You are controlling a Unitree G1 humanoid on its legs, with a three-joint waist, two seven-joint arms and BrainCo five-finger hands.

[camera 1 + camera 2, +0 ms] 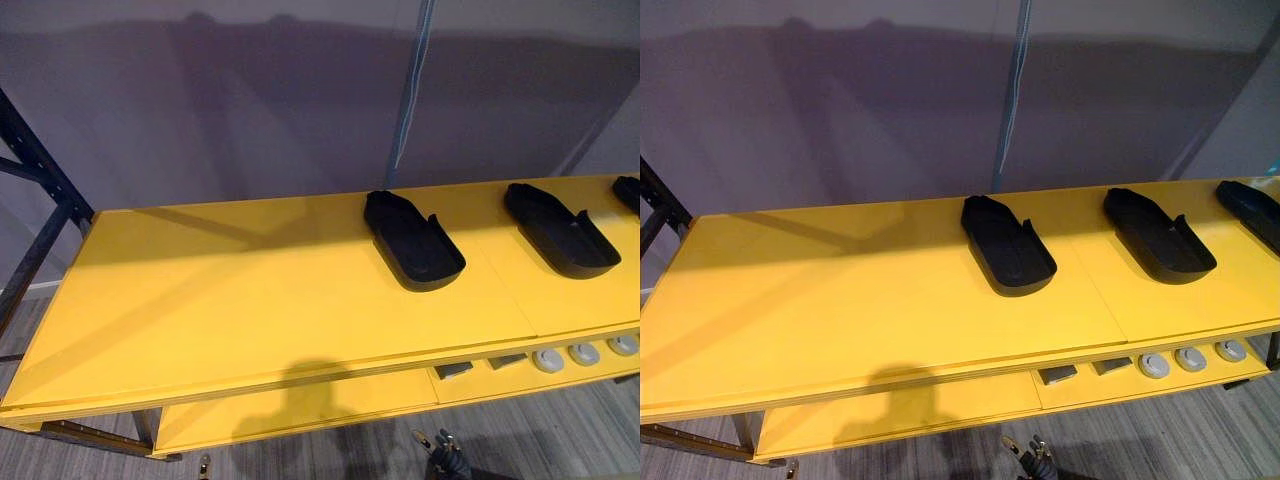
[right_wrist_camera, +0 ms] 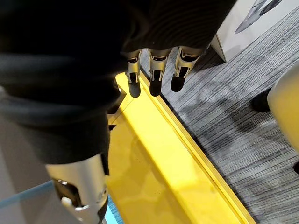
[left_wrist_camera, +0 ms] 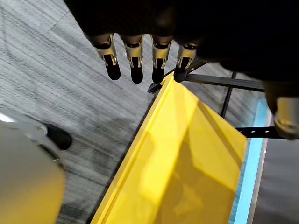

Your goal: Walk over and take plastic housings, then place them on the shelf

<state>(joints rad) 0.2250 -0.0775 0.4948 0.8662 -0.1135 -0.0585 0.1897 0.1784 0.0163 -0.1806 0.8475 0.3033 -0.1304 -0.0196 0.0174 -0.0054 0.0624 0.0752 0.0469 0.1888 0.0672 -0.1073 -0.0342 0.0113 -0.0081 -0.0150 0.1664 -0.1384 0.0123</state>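
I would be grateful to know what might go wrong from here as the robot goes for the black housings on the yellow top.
The left hand and right hand hang open beside a yellow board edge; lifting them may catch it.
The nearest housing lies right of centre, the next housing further right: reaching without sidestepping may fall short.
A poor grip may just push a housing along the yellow top.
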